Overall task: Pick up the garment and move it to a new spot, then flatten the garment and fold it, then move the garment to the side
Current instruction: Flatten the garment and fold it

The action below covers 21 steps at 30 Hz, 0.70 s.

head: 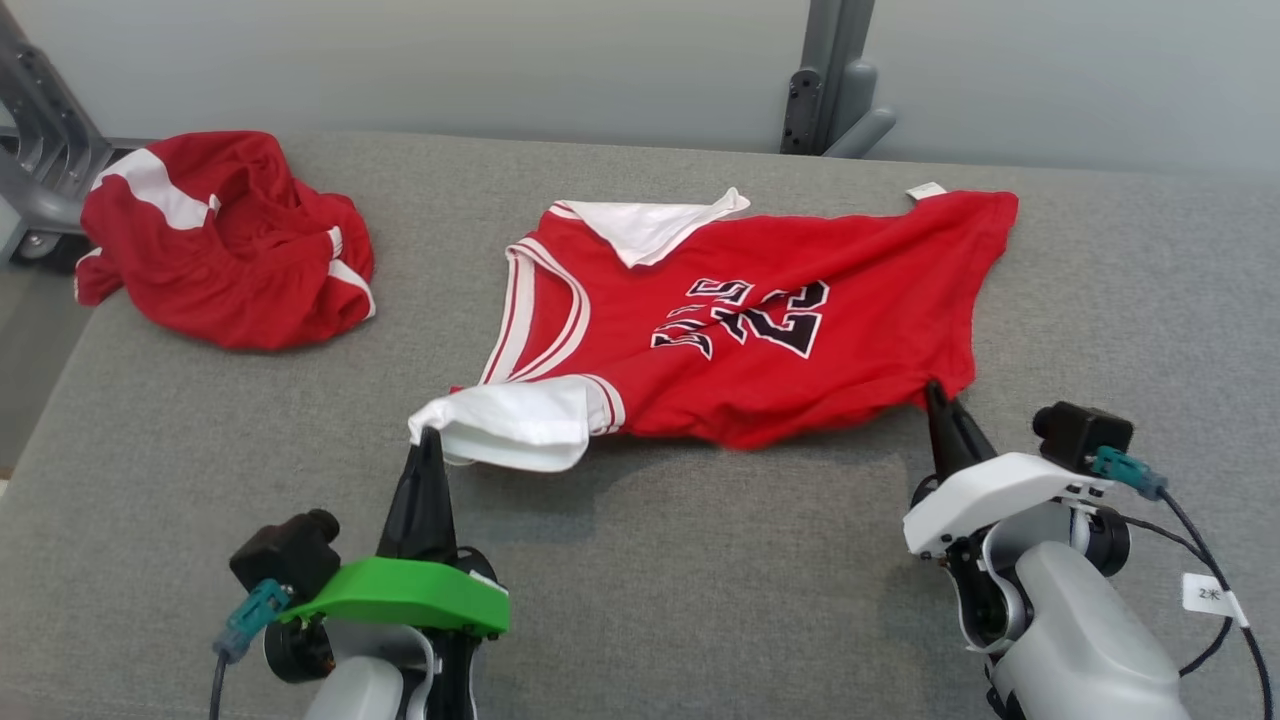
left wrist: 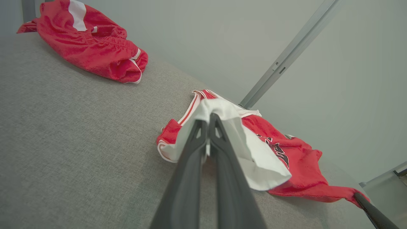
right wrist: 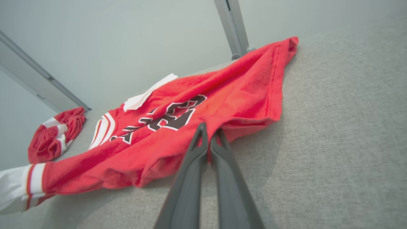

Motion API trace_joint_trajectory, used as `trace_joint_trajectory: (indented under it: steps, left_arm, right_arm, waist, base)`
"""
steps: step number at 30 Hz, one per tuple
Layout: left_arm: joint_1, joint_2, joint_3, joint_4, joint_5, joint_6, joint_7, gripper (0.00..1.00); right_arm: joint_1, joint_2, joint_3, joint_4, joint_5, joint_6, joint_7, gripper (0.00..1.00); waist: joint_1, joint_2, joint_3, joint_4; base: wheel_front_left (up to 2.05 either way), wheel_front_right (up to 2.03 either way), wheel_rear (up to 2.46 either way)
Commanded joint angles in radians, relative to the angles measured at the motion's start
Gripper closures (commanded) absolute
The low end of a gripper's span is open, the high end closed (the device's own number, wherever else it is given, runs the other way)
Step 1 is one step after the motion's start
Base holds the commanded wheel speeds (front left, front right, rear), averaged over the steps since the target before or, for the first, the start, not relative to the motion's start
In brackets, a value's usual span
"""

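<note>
Nearest, my left tool (head: 428,435) was clamped together on the white turned-over shoulder of the jersey (head: 760,300). My right tool (head: 936,392) was clamped on its near red hem corner. The jersey lay spread, number up, at mid-bench (head: 640,600). I judged it light, limp and thin, not fragile, and apt to sag and crease between grips. Corner holds suited it, provided both travelled together. Crumpled red shorts (head: 225,240) lay well apart.

This looks like a robot test room rather than a home. There is a wide surface (head: 700,580) covered in plain grey fabric, a bare pale wall (head: 400,60) close behind it, and grey metal rig posts (head: 835,80) standing at its back edge.
</note>
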Motion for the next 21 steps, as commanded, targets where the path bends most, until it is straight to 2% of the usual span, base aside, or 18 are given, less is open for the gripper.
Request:
trace_joint_trajectory:
  steps: [1, 6, 11, 12, 13, 21]
  left_arm:
    - [-0.014, 0.001, 0.012, -0.024, 0.003, -0.009, 0.000, 1.00]
    - [-0.013, 0.000, 0.061, -0.139, -0.012, -0.030, 0.000, 1.00]
    - [0.009, 0.000, 0.088, -0.280, -0.029, -0.026, 0.000, 1.00]
    - [0.014, 0.000, 0.093, -0.309, -0.027, -0.023, 0.000, 1.00]
    - [0.023, 0.000, 0.102, -0.374, -0.017, -0.019, 0.000, 1.00]
    - [0.016, 0.033, 0.108, -0.651, 0.026, 0.007, 0.027, 1.00]
  right_arm:
    - [0.027, -0.003, -0.021, -0.042, 0.006, 0.000, -0.003, 1.00]
    - [0.124, -0.003, -0.073, -0.263, 0.091, 0.000, -0.003, 1.00]
    - [0.221, -0.007, -0.107, -0.495, 0.127, 0.000, 0.007, 1.00]
    - [0.241, -0.010, -0.117, -0.546, 0.130, 0.000, 0.015, 1.00]
    - [0.281, -0.016, -0.133, -0.662, 0.139, 0.000, 0.037, 1.00]
    - [0.420, -0.022, -0.240, -1.100, 0.162, 0.000, 0.156, 1.00]
  waist:
    - [0.0000, 0.0000, -0.019, -0.024]
    - [0.0000, 0.0000, -0.048, -0.069]
    - [0.0000, 0.0000, -0.079, -0.117]
    - [0.0000, 0.0000, -0.084, -0.127]
    - [0.0000, 0.0000, -0.092, -0.144]
    - [0.0000, 0.0000, -0.112, -0.193]
  base:
    - [0.00, 0.00, 0.00]
    - [0.00, 0.00, 0.00]
    - [0.00, 0.00, 0.00]
    - [0.00, 0.00, 0.00]
    - [0.00, 0.00, 0.00]
    - [0.00, 0.00, 0.00]
